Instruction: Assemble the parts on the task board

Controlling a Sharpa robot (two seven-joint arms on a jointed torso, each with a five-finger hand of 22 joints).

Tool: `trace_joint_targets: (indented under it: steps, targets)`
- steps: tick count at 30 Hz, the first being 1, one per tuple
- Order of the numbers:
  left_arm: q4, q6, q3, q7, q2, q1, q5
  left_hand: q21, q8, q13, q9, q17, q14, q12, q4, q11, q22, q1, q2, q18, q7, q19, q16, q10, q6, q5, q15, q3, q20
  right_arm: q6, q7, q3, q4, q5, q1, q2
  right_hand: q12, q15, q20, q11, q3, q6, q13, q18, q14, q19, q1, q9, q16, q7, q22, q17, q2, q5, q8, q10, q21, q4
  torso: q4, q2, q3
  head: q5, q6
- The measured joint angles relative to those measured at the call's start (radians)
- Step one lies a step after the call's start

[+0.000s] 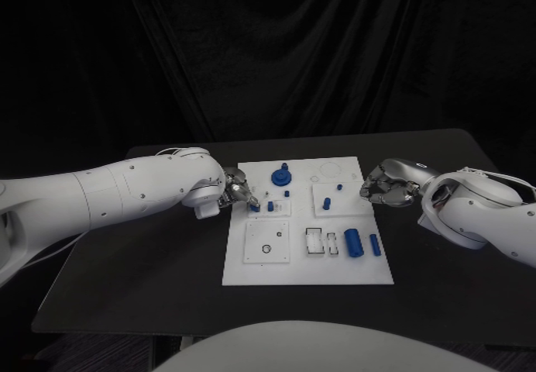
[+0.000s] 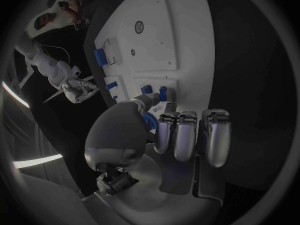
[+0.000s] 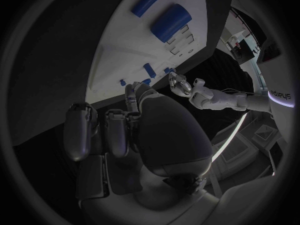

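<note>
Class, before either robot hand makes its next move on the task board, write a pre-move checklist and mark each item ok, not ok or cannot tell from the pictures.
1. Task board lies flat on the table: ok.
2. Left robot hand is at the board's left edge, by the small blue pegs: ok.
3. Left robot hand holds a part: cannot tell.
4. Right robot hand is at the board's right edge, fingers curled in: ok.
5. Right robot hand holds a part: cannot tell.
6. Large blue cylinder and slim blue rod lie loose, not yet assembled: not ok.

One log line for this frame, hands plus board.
left hand: at task board left edge, near small blue part | right hand: curled, at right edge
</note>
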State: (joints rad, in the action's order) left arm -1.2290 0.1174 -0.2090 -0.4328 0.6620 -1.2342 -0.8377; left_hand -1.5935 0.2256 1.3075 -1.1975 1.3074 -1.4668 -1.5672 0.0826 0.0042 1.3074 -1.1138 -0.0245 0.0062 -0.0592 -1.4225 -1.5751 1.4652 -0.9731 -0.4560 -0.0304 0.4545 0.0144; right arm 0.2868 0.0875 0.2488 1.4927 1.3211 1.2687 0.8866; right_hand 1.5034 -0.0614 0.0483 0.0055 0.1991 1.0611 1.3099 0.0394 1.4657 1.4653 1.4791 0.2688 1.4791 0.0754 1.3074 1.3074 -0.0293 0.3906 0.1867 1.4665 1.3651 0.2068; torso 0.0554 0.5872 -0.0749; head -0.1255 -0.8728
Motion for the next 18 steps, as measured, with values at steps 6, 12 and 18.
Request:
trace_joint_targets:
  steps: [6, 12, 18]
  targets:
    - [0.005, -0.003, 0.000, 0.000, -0.005, 0.001, 0.000, 0.000, 0.000, 0.000, 0.000, 0.000, 0.000, 0.000, 0.003, 0.000, 0.000, 0.000, 0.000, 0.000, -0.001, 0.000, 0.000, 0.000, 0.001, 0.014, 0.000, 0.003, 0.000, -0.001, 0.000, 0.000, 0.000, 0.000, 0.000, -0.001, 0.000, 0.000, 0.000, 0.000, 0.000, 0.000, 0.000, 0.000, 0.000, 0.000, 0.000, 0.000, 0.000, 0.000, 0.000, 0.000, 0.000, 0.000, 0.000, 0.000, 0.000, 0.000, 0.0002, 0.000, -0.0003, 0.001, 0.000]
    - [0.015, -0.004, 0.001, -0.002, -0.012, 0.001, 0.001, 0.000, -0.002, 0.000, 0.000, 0.000, 0.000, 0.000, 0.006, 0.000, 0.000, 0.008, 0.005, 0.000, -0.001, 0.000, 0.000, 0.000, 0.001, 0.038, 0.000, 0.005, 0.000, -0.002, 0.000, 0.000, -0.001, 0.000, 0.000, -0.001, 0.000, 0.000, 0.000, 0.000, 0.000, 0.000, 0.000, 0.000, 0.000, 0.000, 0.000, 0.001, -0.004, 0.000, 0.000, 0.000, 0.000, 0.004, 0.000, 0.000, 0.000, 0.000, 0.0003, 0.001, -0.0004, 0.001, 0.000]
    - [0.016, -0.006, 0.001, -0.004, -0.014, 0.002, 0.002, 0.000, -0.003, 0.000, -0.002, 0.000, 0.000, 0.000, 0.009, 0.000, 0.000, 0.009, 0.004, 0.000, -0.001, 0.003, 0.000, 0.000, 0.001, 0.066, 0.000, 0.002, -0.004, -0.005, 0.001, 0.000, -0.001, 0.000, 0.000, -0.001, -0.002, 0.000, 0.000, 0.000, 0.000, 0.000, 0.001, 0.000, 0.000, 0.000, 0.000, 0.001, -0.004, 0.000, 0.000, 0.000, 0.000, 0.004, 0.000, 0.000, 0.000, 0.000, 0.0000, 0.000, -0.0006, 0.002, 0.000]
